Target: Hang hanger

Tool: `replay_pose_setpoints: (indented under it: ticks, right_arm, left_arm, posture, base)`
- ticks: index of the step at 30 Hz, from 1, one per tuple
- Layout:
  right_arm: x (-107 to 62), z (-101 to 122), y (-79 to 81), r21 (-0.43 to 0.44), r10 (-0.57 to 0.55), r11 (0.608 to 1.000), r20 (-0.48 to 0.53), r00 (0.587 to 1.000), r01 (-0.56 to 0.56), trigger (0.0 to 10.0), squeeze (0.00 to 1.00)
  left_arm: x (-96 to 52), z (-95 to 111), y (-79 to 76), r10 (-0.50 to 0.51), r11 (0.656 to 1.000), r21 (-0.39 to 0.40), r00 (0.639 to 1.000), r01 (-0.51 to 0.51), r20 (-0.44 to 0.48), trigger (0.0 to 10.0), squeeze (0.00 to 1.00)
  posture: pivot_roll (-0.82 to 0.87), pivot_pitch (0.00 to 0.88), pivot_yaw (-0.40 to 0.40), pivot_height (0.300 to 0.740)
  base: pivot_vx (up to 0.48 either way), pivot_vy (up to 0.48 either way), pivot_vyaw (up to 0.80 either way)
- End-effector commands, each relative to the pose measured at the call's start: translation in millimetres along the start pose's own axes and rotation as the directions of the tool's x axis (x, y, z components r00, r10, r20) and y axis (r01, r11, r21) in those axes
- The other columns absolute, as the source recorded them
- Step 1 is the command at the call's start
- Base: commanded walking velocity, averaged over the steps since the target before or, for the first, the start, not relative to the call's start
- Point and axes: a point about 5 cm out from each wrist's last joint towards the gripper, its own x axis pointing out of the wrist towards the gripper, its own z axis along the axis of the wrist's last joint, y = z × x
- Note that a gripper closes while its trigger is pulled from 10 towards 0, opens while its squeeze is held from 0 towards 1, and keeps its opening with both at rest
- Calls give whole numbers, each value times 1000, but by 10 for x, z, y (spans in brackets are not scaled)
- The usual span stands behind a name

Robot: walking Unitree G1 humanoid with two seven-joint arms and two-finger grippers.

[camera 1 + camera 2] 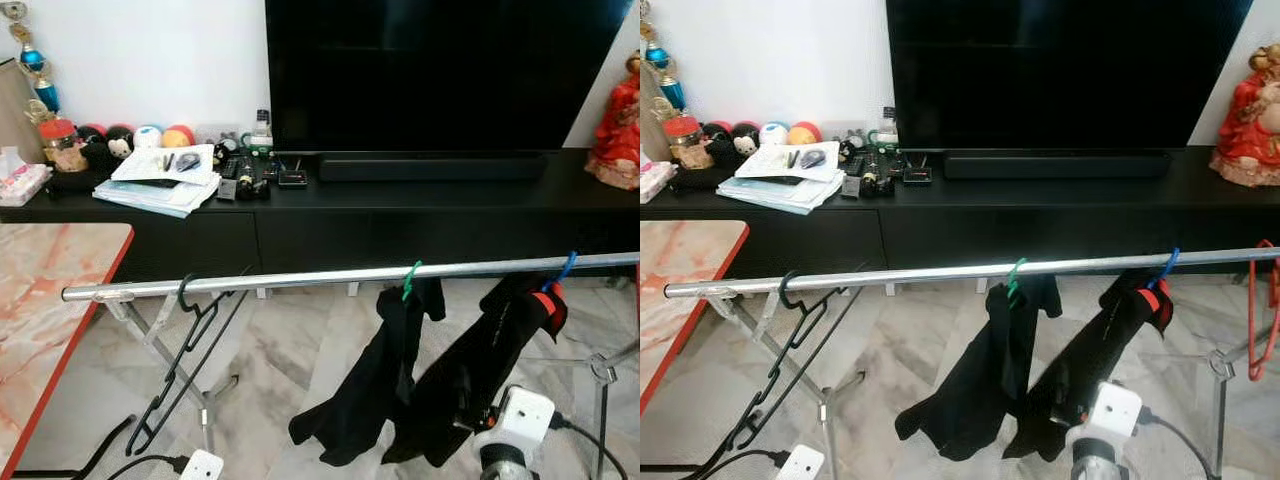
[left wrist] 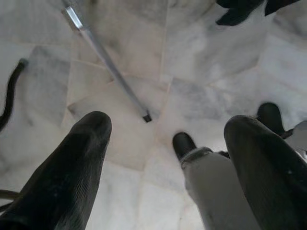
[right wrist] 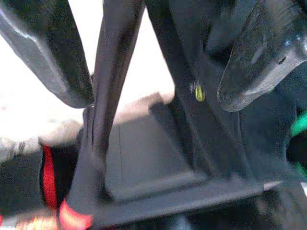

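Across the near middle of the scene a silver rail (image 1: 330, 275) of a drying rack runs left to right, in front of a long black TV cabinet (image 1: 400, 215). At the rail's left end an empty black hanger (image 1: 185, 350) hangs by its hook, its body tilted down and to the left. Near the middle a green hanger hook (image 1: 410, 280) carries a black garment (image 1: 375, 385); further right a blue hanger hook (image 1: 565, 270) carries a second black garment with red trim (image 1: 490, 365). Left gripper (image 2: 165, 158): pointed down at the pale marble floor (image 2: 139, 67), fingers (image 2: 72, 172) spread wide, nothing between them; a rack leg (image 2: 108, 67) crosses the floor beyond. Right gripper (image 3: 153, 72): close up against dark fabric with red trim, fingers (image 3: 259, 57) apart, a strip of the fabric passing between them without visible contact, so no grip is confirmed. On the cabinet: a large dark TV (image 1: 440, 70), a soundbar (image 1: 430, 165), a stack of papers (image 1: 160, 180) at left, a red figurine (image 1: 618, 125) at far right. A pink marble table with red edge (image 1: 50, 310) sits at near left.
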Motion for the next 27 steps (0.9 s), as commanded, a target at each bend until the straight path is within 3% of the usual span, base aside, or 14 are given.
replay_pose_setpoints:
  ticks: [1, 6, 11, 16, 18, 20, 22, 23, 24, 25, 26, 27]
  right_arm:
    - [126, 216, 21, 15, -23, 1000, 62, 998, 22, 10000, 0]
    - [347, 496, 21, 71, -75, 995, 108, 991, 68, 10000, 0]
    - [543, 582, -109, 213, -223, 954, 25, 974, 213, 10000, 0]
    - [634, 689, -134, 217, -243, 948, 24, 970, 232, 10000, 0]
    - [605, 680, 1, 126, -145, 982, 50, 988, 138, 10000, 0]
    - [562, 627, 54, 108, -113, 988, 40, 993, 108, 10000, 0]
    - [455, 488, 90, 93, -89, 992, 4, 996, 89, 10000, 0]
    - [394, 423, 106, 67, -71, 995, -6, 997, 71, 10000, 0]
    - [375, 404, 112, 58, -64, 996, -10, 998, 64, 10000, 0]
    - [331, 367, 119, 45, -51, 998, -17, 999, 52, 10000, 0]
    - [283, 332, 123, 34, -39, 999, -24, 999, 40, 10000, 0]
    - [260, 320, 122, 29, -34, 999, -25, 999, 34, 10000, 0]
  left_arm:
    - [-27, -80, -21, 3, 1000, -28, 1000, -4, -2, 10000, 0]
    - [-62, -164, 8, 18, 999, -46, 1000, -19, -16, 10000, 0]
    - [-109, -300, -7, 2, 1000, -31, 999, -4, -53, 10000, 0]
    - [-122, -338, -11, 5, 1000, -29, 998, -7, -65, 10000, 0]
    - [-118, -320, 8, 17, 999, -37, 998, -19, -57, 10000, 0]
    - [-114, -308, 17, 23, 999, -45, 998, -26, -54, 10000, 0]
    - [-113, -309, 35, 47, 994, -99, 997, -52, -58, 10000, 0]
    - [-118, -325, 66, 81, 976, -199, 994, -93, -67, 10000, 0]
    - [-121, -333, 79, 95, 963, -245, 993, -110, -72, 10000, 0]
    - [-129, -347, 122, 131, 930, -336, 988, -151, -82, 10000, 0]
    - [-150, -375, 208, 195, 864, -452, 975, -221, -104, 10000, 0]
    - [-163, -391, 251, 224, 837, -486, 968, -251, -115, 10000, 0]
  posture:
    - [93, 0, -34, 740]
    - [103, 0, -43, 740]
    - [81, 0, -23, 740]
    - [86, 0, -24, 740]
    - [94, 1, -28, 740]
    - [94, 4, -28, 740]
    - [95, 6, -28, 740]
    - [95, 6, -28, 740]
    - [95, 6, -28, 740]
    - [85, 8, -26, 740]
    - [82, 9, -28, 740]
    - [83, 9, -31, 740]
  base:
    - [0, 0, 0]
    - [0, 0, 0]
    - [0, 0, 0]
    - [0, 0, 0]
    - [0, 0, 0]
    - [0, 0, 0]
    - [0, 0, 0]
    - [0, 0, 0]
    - [0, 0, 0]
    - [0, 0, 0]
    - [0, 0, 0]
    - [0, 0, 0]
